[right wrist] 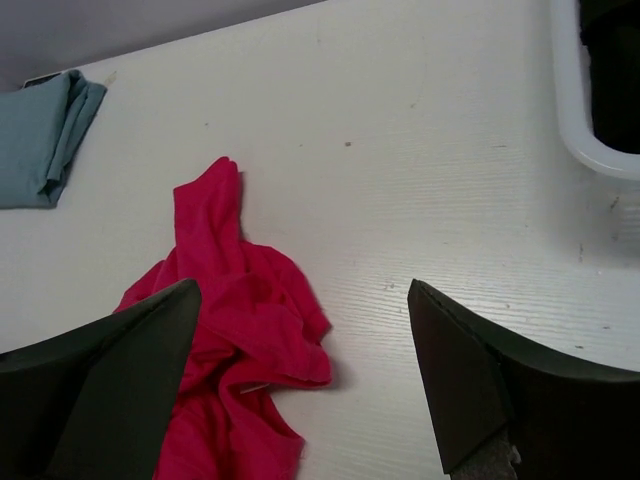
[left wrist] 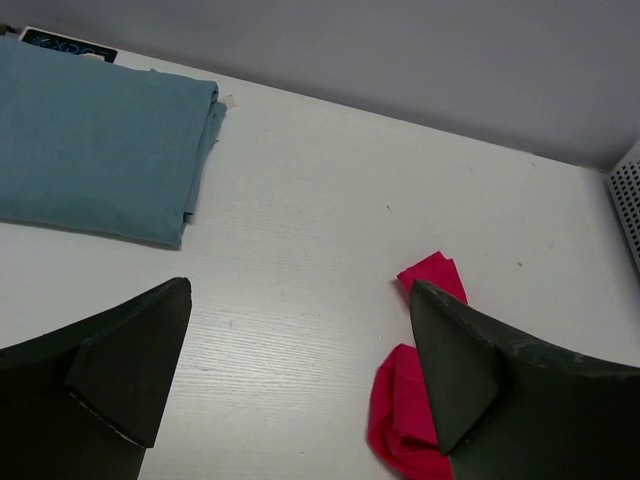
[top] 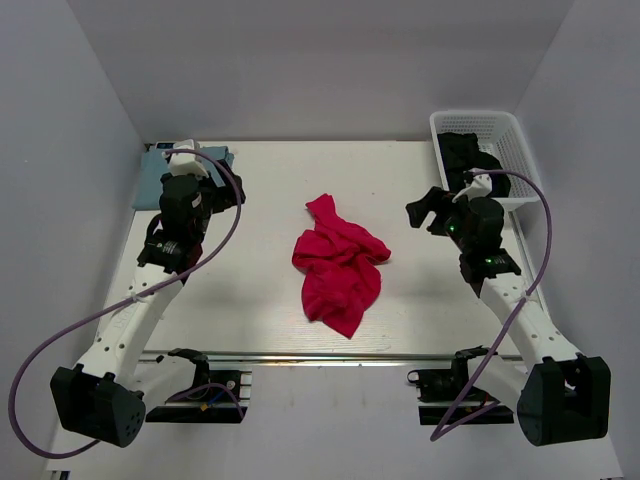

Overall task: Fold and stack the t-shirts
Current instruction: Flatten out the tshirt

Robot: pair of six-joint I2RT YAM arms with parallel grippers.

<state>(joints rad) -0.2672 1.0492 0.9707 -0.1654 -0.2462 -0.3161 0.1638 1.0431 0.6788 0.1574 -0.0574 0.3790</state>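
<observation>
The crimson red t-shirt (top: 338, 265) lies crumpled in the middle of the table. It also shows in the right wrist view (right wrist: 235, 330) and partly in the left wrist view (left wrist: 400, 400). The pale blue-grey t-shirt (left wrist: 95, 140) lies folded flat at the far left corner; in the top view (top: 155, 160) my left arm hides most of it. My left gripper (left wrist: 300, 290) is open and empty above bare table between the two shirts. My right gripper (right wrist: 303, 290) is open and empty, above the table just right of the red shirt.
A white lattice basket (top: 520, 150) stands at the far right corner with dark cloth (top: 462, 155) inside; its rim shows in the right wrist view (right wrist: 575, 120). Grey walls close in the table at the back and sides.
</observation>
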